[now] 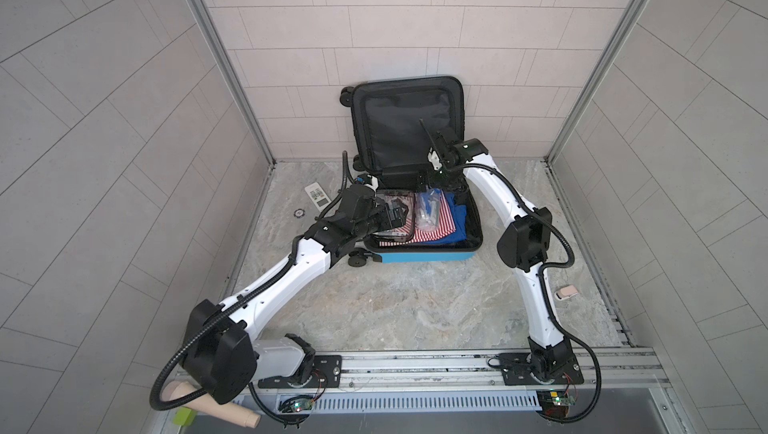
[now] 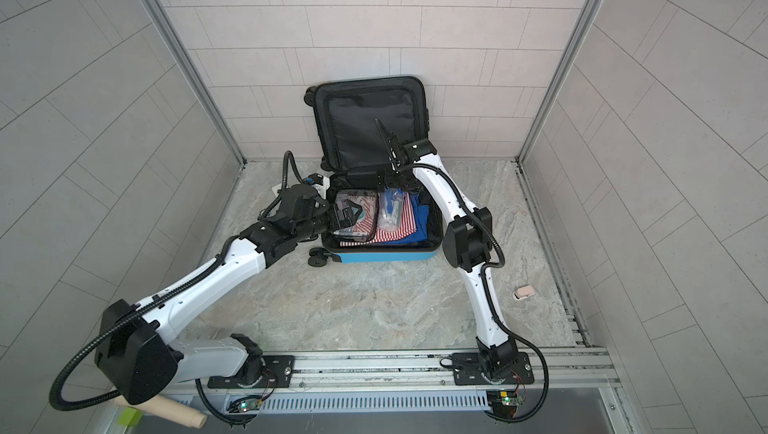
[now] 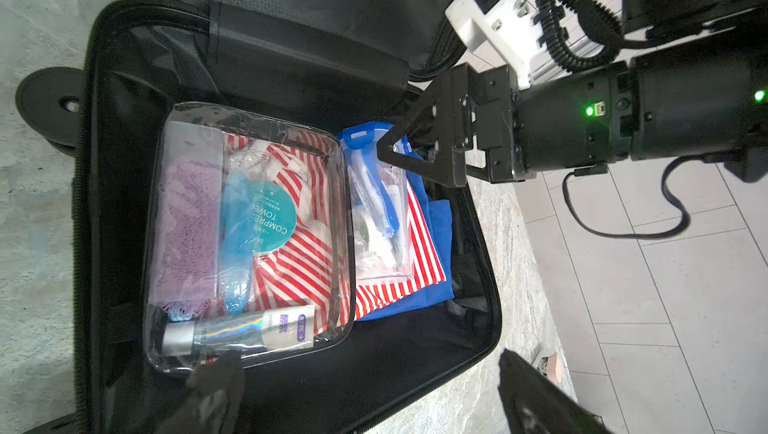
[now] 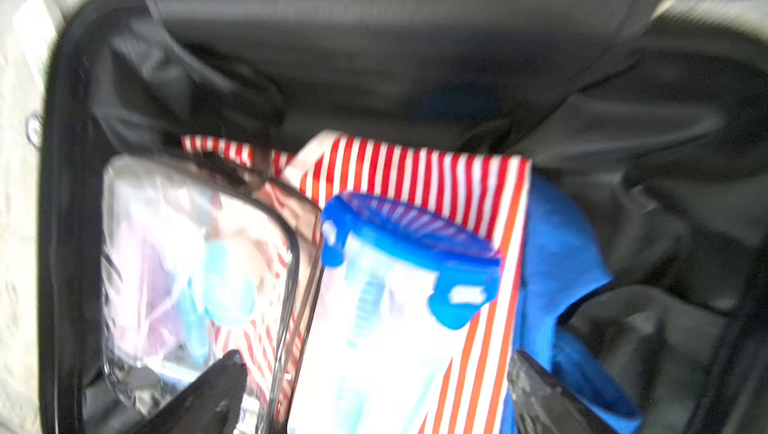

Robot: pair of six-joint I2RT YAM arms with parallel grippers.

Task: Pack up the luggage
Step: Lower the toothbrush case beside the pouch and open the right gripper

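A top view looks down on a marble floor [image 1: 415,307] walled in pale tile. Far left on the floor are a white card-like item [image 1: 316,198] and a small round disc [image 1: 299,212], both just outside the case.

Your left gripper [image 3: 365,357] comes in from the left and hangs over the left side of the open case. Its jaws are spread wide and hold nothing. In its wrist view one fingertip overlaps a corner of a clear pouch [image 3: 249,244]; you cannot tell whether it touches.

The luggage [image 1: 424,256], a bright-blue hard-shell suitcase, lies mid-floor toward the back wall. Its base is flat and its black-lined lid [image 1: 405,128] stands up against the tiles.

Inside the base, from left to right:
- The clear pouch of toiletries lies on a red-and-white striped cloth [image 3: 390,290].
- A small zip bag [image 3: 374,203] with a blue top is also on the stripes.
- A folded blue cloth [image 3: 436,253] shows beneath them at the right.

Your right gripper [image 4: 374,355] reaches in from the right at the hinge end, above the zip bag's blue top. Its fingers are wide apart and clear of the bag, though that wrist view is blurred.

Far right on the floor lies a small pink object [image 1: 566,291], well apart from the case.
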